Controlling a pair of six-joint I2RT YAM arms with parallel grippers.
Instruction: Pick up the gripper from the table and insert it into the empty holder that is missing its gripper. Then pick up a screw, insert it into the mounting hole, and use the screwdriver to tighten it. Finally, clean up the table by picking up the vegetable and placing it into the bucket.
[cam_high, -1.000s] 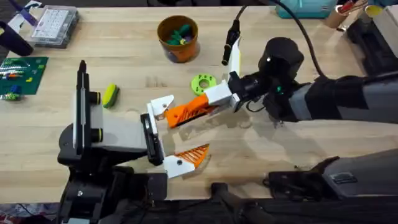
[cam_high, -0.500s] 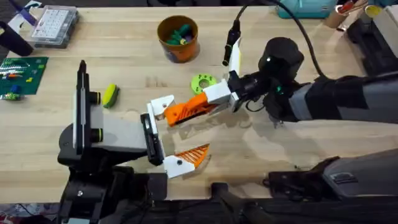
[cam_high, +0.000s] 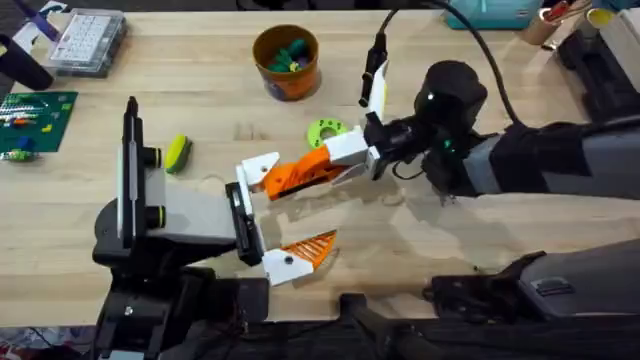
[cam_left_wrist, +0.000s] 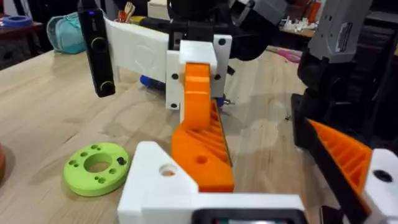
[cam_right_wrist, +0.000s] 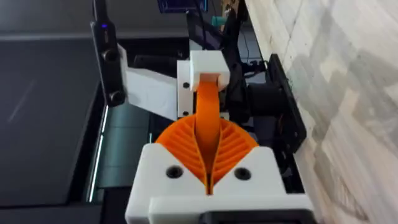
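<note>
- Your right gripper is clamped on the gripper, which bridges to the left arm's white holder and blocks that lane.
- The green disc lies just behind it.
- The table is open in front of the right arm.
- The vegetable sits close beside the left arm.

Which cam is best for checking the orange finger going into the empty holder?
Left wrist: the orange finger is close up, its tip at the white holder. Overhead shows it held by the right gripper. Right wrist sees it edge-on between its own pads.
</note>
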